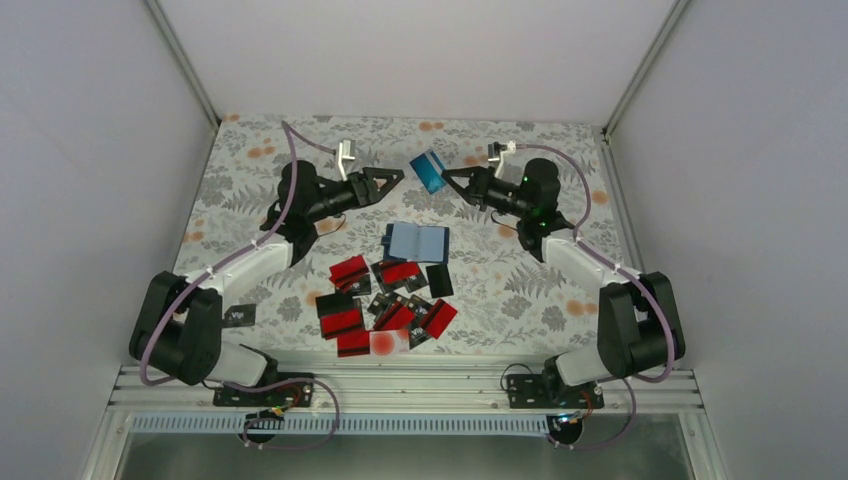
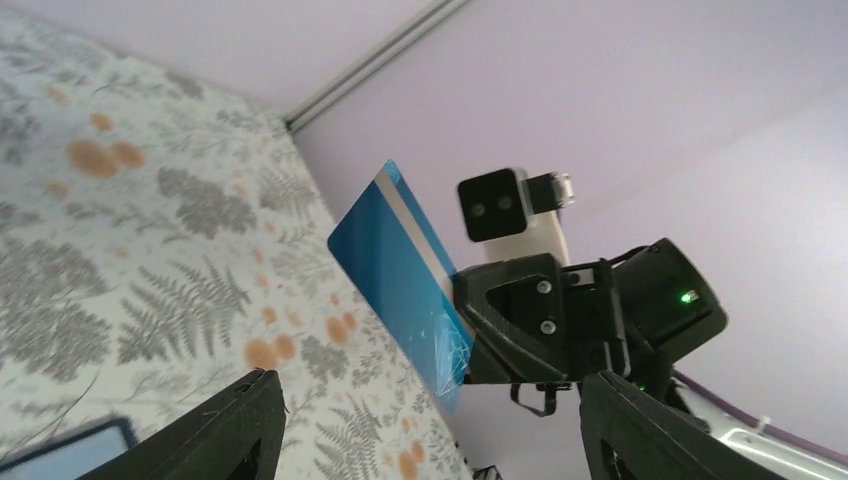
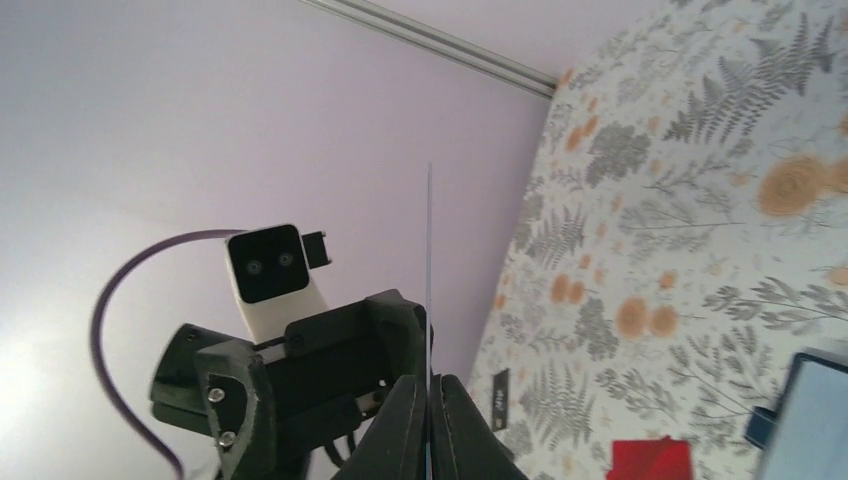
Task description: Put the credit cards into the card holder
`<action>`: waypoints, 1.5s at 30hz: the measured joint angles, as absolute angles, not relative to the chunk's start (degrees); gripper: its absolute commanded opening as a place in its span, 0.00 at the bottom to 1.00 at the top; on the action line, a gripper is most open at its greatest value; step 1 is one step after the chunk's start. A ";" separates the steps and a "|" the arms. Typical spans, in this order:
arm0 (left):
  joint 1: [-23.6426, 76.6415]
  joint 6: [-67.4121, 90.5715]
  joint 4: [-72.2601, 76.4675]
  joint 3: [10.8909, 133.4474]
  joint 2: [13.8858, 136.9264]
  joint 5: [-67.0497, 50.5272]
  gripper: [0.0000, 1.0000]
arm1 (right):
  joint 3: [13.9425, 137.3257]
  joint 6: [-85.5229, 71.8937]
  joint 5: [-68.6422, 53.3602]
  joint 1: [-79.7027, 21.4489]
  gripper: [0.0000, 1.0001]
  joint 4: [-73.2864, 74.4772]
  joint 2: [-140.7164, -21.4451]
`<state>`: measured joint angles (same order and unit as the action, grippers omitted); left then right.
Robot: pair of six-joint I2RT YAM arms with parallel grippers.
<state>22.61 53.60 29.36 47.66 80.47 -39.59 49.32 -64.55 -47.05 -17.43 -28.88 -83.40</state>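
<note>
Floral-print worktop, pale walls on three sides. Right end effector clamped on light blue card, raised above far centre of worktop; card edge-on in right wrist view. Left end effector spread wide, empty, facing the card, near but not touching. Card holder lying open on worktop, nearer the bases. Other credit cards scattered just nearside of it.
</note>
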 measured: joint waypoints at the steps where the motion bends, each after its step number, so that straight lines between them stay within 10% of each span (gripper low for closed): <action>1: 22.61 54.59 31.55 47.66 80.82 -40.01 0.70 | 48.84 -66.24 -47.03 -17.43 0.04 -30.89 -83.20; 18: 24.82 64.53 49.30 49.54 90.21 -40.99 0.47 | 48.27 -74.61 -48.34 -18.74 0.04 -43.64 -82.87; 33: 26.79 66.85 52.25 52.23 91.77 -40.95 0.02 | 48.40 -74.91 -48.12 -19.42 0.04 -44.49 -83.09; 45: 25.58 54.30 31.92 52.29 87.33 -36.58 0.02 | 55.88 -52.93 -42.70 -19.44 0.42 -14.13 -83.05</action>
<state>25.58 54.30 31.92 52.29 87.33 -36.58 55.88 -52.93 -42.70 -19.44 -14.13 -83.05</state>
